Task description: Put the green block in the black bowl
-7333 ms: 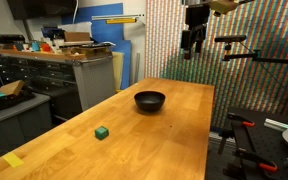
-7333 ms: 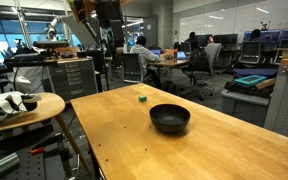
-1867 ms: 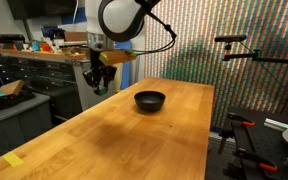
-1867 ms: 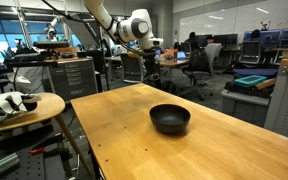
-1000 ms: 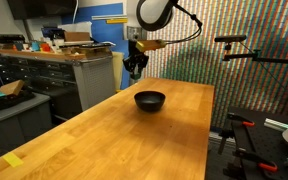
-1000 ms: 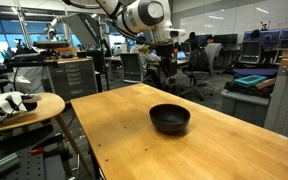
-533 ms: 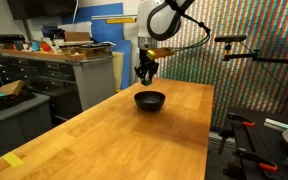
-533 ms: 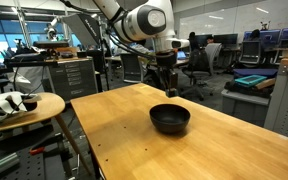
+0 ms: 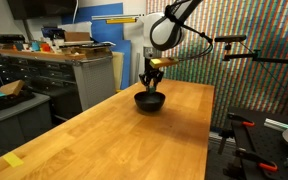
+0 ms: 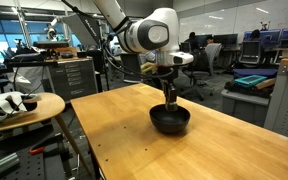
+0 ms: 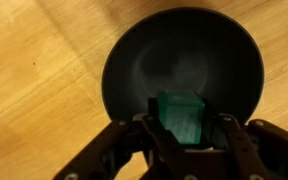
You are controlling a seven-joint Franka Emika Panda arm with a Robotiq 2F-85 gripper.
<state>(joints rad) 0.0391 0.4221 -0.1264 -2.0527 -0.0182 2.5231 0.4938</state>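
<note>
– Wooden table [image 9: 94,135], long and mostly bare. What lies nearest on it?
– Only a flat yellow piece [image 9: 12,159] at the near left corner, well apart from where I work. It has no part in this job, so I leave it alone.
– And you?
– Farther along, toward the far end, my gripper [image 9: 152,84] hangs low over the black bowl [image 9: 150,101], pointing straight down.
– Carrying anything?
– Yes. The wrist view shows my fingers [image 11: 144,140] clamped on the green block [image 11: 181,118], one at each side, with the bowl's dark floor spread out behind it.
– Why hold it just there?
– The cube is far smaller than the bowl, so I judge that a spot over the middle gives room on every side when I let go. Being low should keep it from bouncing over the glossy rim.
– Does the block touch the bowl?
– I cannot tell; it looks about level with the rim.
– What is beyond?
– Grey cabinets [image 9: 44,70] at the far left and a patterned wall [image 9: 254,100] behind me, both clear of the move.
</note>
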